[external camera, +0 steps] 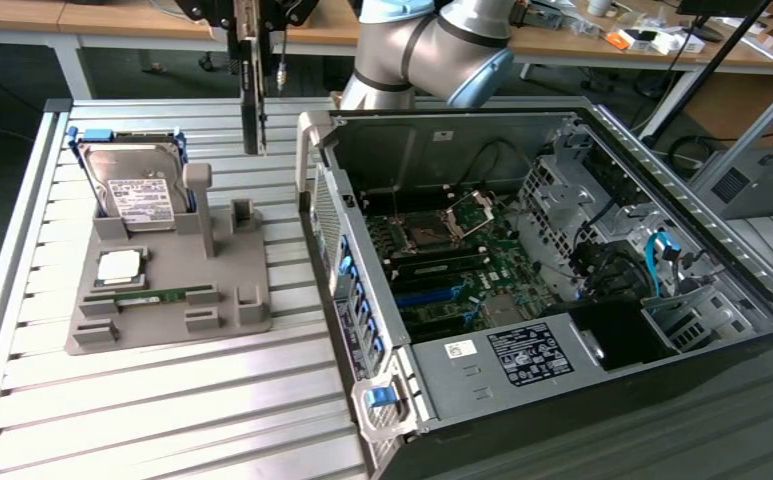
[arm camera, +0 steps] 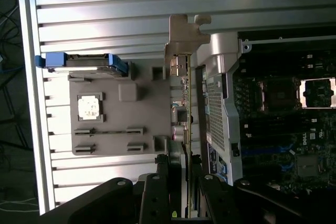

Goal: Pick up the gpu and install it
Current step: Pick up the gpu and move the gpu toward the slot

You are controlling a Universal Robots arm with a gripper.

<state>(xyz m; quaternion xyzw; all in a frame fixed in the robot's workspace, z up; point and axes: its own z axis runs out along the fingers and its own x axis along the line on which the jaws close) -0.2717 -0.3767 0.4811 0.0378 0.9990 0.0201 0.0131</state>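
Observation:
The gpu (external camera: 253, 115) hangs edge-on in the air above the slatted table, between the grey parts holder and the open computer case. In the wrist view the gpu (arm camera: 182, 108) appears as a thin strip with its silver bracket (arm camera: 185, 32) at the far end. My gripper (external camera: 255, 30) is shut on the card's upper edge, with its black fingers (arm camera: 157, 187) on either side of the board. The gripper (arm camera: 184, 192) holds the card just outside the case's side wall.
A grey parts holder (external camera: 226, 300) on the table carries a hard drive (external camera: 139, 185) standing in a blue frame, a processor chip (external camera: 119, 265) and a memory stick (external camera: 153, 297). The open computer case (external camera: 740, 290) lies at the exterior view's right, motherboard (external camera: 446, 255) exposed.

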